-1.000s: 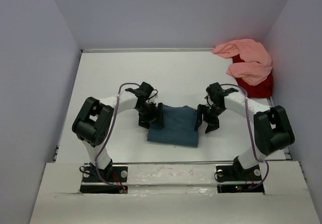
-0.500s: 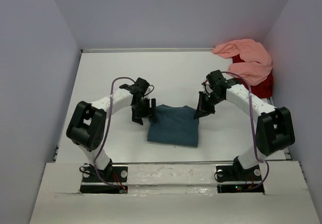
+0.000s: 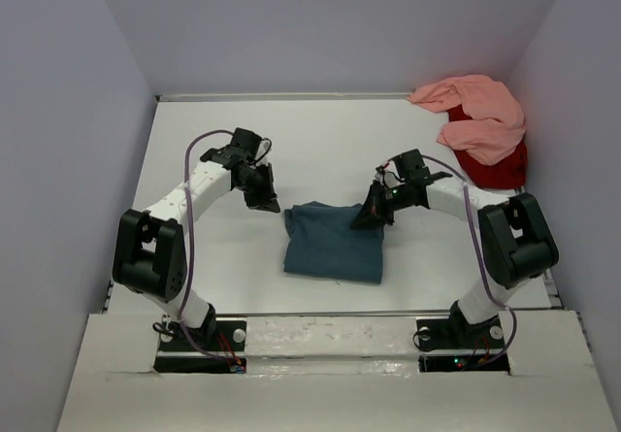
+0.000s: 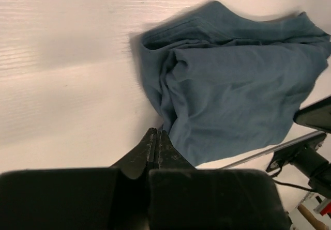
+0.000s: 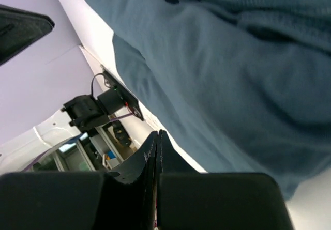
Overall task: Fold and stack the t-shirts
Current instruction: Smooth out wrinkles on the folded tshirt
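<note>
At centre frame, the folded teal t-shirt [image 3: 332, 245] is lying released; the left gripper [image 3: 264, 199] is backing off its upper left corner and the right gripper is moving in over its upper right part, jaws pressed together, empty. Upper right, the pink t-shirt [image 3: 480, 112] and red t-shirt [image 3: 497, 172] are waiting, heaped.

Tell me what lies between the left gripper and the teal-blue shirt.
Only bare table lies between the left gripper and the teal-blue shirt, clearest in the top view.

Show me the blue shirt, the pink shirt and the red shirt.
blue shirt [image 3: 335, 248], top view, middle of the folded cloth
pink shirt [image 3: 483, 121], top view, middle of the crumpled heap
red shirt [image 3: 497, 173], top view, part showing under the pink one
</note>
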Motion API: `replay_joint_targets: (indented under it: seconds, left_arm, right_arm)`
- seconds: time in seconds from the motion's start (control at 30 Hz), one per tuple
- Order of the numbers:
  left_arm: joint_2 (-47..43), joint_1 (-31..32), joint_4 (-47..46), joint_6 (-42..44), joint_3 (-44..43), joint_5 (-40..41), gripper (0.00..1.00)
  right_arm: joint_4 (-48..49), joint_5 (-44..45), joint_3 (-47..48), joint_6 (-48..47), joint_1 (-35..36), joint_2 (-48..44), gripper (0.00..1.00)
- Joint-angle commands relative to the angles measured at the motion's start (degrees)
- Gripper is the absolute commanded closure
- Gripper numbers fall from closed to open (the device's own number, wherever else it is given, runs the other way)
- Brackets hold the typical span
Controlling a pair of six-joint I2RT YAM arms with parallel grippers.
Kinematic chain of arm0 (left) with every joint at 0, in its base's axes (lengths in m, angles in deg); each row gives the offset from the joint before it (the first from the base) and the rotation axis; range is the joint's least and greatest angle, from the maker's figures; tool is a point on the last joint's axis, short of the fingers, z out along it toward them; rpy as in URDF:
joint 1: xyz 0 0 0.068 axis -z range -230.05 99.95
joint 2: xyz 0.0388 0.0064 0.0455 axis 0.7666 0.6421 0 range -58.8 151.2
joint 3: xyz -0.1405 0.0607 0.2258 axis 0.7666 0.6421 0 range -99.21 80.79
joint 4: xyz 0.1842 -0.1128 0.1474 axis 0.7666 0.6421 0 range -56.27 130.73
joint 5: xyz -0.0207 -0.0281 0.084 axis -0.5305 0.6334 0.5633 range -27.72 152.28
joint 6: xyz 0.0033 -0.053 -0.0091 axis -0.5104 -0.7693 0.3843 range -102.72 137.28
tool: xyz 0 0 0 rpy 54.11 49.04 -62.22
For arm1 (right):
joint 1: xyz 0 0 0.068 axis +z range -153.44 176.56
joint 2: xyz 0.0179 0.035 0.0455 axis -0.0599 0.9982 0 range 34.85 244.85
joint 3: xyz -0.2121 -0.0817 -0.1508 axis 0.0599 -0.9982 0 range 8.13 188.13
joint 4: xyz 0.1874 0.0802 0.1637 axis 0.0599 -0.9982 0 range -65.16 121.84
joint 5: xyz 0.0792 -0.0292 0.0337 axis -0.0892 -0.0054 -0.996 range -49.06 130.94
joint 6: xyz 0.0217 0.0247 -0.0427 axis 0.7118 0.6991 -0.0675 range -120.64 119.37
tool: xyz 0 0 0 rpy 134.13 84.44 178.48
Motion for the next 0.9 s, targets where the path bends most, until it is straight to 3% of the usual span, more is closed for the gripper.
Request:
replay_joint_targets:
  seconds: [0.0,0.2,0.53,0.87]
  left_arm:
    - [-2.9,0.3,-3.1,-0.2,-1.4,-7.2,1.00]
    - [-2.3,1.8,-5.6,-0.5,-1.8,-12.8,1.00]
    - [0.1,9.4,-8.4,-2.9,-3.6,-17.1,1.00]
    - [0.8,11.9,-11.2,-4.2,1.1,-17.0,1.00]
  right_arm:
    - [10.4,-4.8,0.6,2.8,0.1,2.8,1.00]
    - [16.0,-5.1,0.3,3.4,0.1,7.4,1.00]
    - [7.3,8.0,3.7,-5.0,1.1,13.2,1.00]
    - [7.2,10.1,3.6,-5.7,1.7,13.6,1.00]
